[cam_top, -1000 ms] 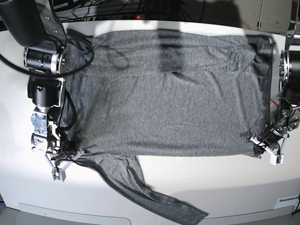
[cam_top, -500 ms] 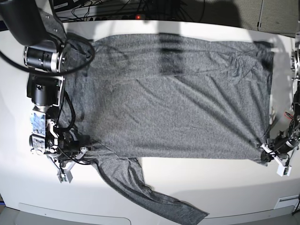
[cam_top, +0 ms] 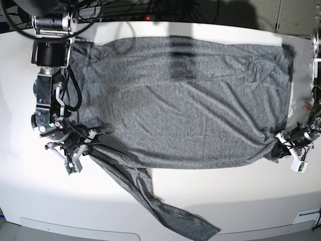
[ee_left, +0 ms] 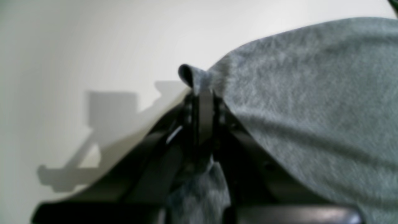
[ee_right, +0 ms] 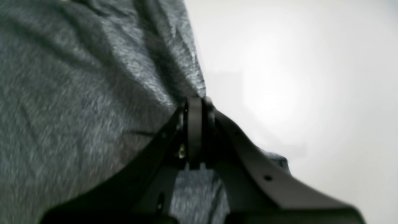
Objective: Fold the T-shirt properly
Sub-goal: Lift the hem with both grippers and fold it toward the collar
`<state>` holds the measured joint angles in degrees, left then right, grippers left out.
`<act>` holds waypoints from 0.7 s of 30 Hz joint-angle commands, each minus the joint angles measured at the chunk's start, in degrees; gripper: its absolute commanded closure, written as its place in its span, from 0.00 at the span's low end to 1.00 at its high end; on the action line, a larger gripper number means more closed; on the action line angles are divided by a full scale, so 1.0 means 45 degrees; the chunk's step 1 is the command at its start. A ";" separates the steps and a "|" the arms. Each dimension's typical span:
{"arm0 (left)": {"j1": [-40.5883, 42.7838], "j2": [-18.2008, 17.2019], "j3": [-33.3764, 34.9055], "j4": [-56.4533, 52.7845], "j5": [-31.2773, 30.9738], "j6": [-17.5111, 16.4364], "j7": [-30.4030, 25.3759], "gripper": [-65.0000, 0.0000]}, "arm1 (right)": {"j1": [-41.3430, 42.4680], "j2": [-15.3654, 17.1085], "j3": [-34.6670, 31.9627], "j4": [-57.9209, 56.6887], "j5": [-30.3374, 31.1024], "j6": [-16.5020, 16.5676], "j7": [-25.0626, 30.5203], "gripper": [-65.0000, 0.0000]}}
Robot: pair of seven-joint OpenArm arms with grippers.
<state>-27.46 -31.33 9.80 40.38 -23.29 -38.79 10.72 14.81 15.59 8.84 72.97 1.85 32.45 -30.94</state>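
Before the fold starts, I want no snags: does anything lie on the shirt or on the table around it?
Nothing visible does. The shirt lies spread on the bare table, with both grippers, left and right, shut on its near corners.

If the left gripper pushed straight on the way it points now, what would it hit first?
The left gripper is shut on the T-shirt corner; beyond the pinched fold lies only bare white table, so it would probably meet the tabletop first. Depth is unclear.
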 commanded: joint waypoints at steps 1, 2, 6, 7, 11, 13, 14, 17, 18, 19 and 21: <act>0.0024 -0.0486 -0.0087 0.0797 -0.0340 -0.0053 -0.0301 1.00 | 0.0068 0.0243 0.0044 0.0520 0.0121 0.0019 0.0131 1.00; 0.0437 -0.0724 -0.0087 0.1481 -0.0549 -0.0053 -0.0282 1.00 | -0.0165 0.0291 0.0044 0.0811 0.0121 0.0024 0.0058 1.00; 0.1928 -0.1418 -0.0690 0.3861 -0.0981 -0.0053 -0.0160 1.00 | -0.1030 0.0393 0.0087 0.1972 0.0175 0.0019 -0.0039 1.00; 0.2225 -0.1491 -0.0981 0.4352 -0.0986 -0.0053 0.0005 1.00 | -0.1239 0.0384 0.0146 0.2249 0.0175 0.0015 -0.0039 1.00; 0.3303 -0.1511 -0.2448 0.5863 -0.1379 -0.0015 0.1015 1.00 | -0.1991 0.0384 0.0563 0.3283 0.0408 0.0015 -0.0044 1.00; 0.3832 -0.1515 -0.3133 0.6402 -0.2118 -0.0024 0.1326 1.00 | -0.2322 0.0384 0.0826 0.3784 0.0413 0.0005 -0.0063 1.00; 0.4080 -0.1511 -0.3458 0.6659 -0.2361 -0.0029 0.1438 1.00 | -0.2487 0.0384 0.0967 0.4027 0.0413 -0.0005 -0.0078 1.00; 0.4775 -0.1511 -0.4192 0.7349 -0.2613 -0.0058 0.1695 1.00 | -0.2924 0.0384 0.1447 0.4702 0.0845 0.0000 -0.0151 1.00; 0.5003 -0.1511 -0.4337 0.7548 -0.2608 -0.0053 0.1729 1.00 | -0.3065 0.0384 0.1608 0.4891 0.1015 0.0005 -0.0175 1.00; 0.5226 -0.1511 -0.4449 0.7737 -0.2613 -0.0053 0.1719 1.00 | -0.3177 0.0384 0.1739 0.5051 0.1078 0.0005 -0.0185 1.00; 0.5659 -0.1511 -0.4507 0.8087 -0.2608 -0.0053 0.1719 1.00 | -0.3347 0.0389 0.1928 0.5251 0.1073 0.0005 -0.0199 1.00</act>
<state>-1.02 -36.86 -9.91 75.83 -34.11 -39.00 19.77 -1.19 16.67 17.23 95.39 6.20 32.42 -33.17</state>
